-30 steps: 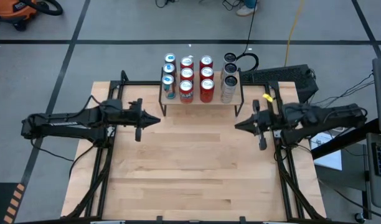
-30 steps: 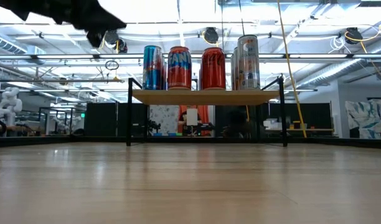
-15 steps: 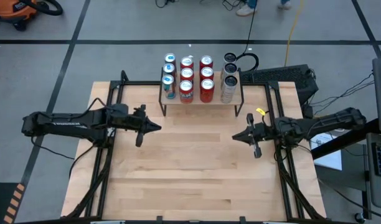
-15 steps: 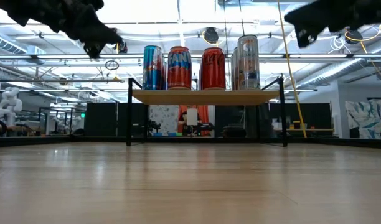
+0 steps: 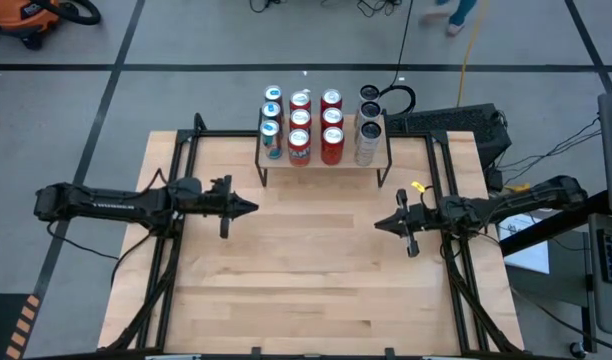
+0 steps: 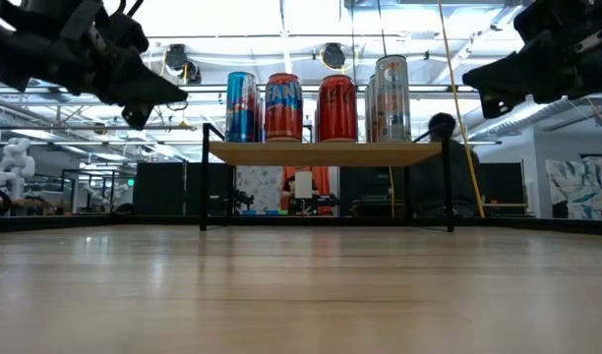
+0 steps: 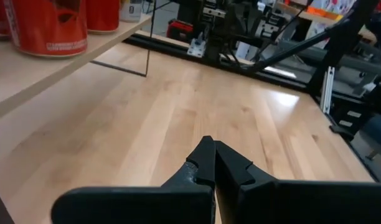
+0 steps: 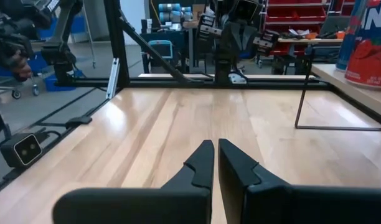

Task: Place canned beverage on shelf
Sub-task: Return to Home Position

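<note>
Wooden tabletop [image 5: 306, 285], viewed from above. The shelf [image 6: 326, 153] is set at its 12 o'clock edge and is filled with four columns of upright cans. Blue soda cans [image 5: 272, 130] are lined up in the 9 o'clock column, red cans [image 5: 299, 145] in the two middle columns, silver cans [image 5: 367, 145] in the 3 o'clock column. The left gripper [image 5: 248, 207] is held at 9 o'clock of the table's centre, the right gripper [image 5: 379, 224] at 3 o'clock. Both are clenched on nothing.
</note>
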Robot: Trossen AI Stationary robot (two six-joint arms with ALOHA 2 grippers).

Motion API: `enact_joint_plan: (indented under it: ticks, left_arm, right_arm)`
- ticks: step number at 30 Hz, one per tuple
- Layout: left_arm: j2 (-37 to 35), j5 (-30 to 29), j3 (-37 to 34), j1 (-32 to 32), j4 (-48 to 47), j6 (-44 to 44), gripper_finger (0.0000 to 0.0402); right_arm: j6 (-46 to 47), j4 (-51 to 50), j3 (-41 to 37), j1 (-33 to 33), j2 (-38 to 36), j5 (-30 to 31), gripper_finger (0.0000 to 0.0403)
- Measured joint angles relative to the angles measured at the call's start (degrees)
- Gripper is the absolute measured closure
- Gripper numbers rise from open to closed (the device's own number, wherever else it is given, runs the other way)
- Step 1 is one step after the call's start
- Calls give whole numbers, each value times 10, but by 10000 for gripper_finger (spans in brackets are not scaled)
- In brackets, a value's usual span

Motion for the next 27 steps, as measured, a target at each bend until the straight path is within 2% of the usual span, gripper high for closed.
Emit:
enact_joint_plan:
  ticks: [9,18,22,27]
  left_arm:
    - [-26,-6,-61,0,40,-14,402]
    - [-60,-53,-133,0,127,-33,402]
    - [-73,-53,-135,0,122,-26,402]
    - [-83,-53,-135,0,116,-21,402]
  right_arm:
    - [4,0,-6,0,0,1,403]
    - [23,11,-19,0,0,3,403]
    - [62,85,-59,0,0,6,403]
    - [56,72,-60,0,-5,16,403]
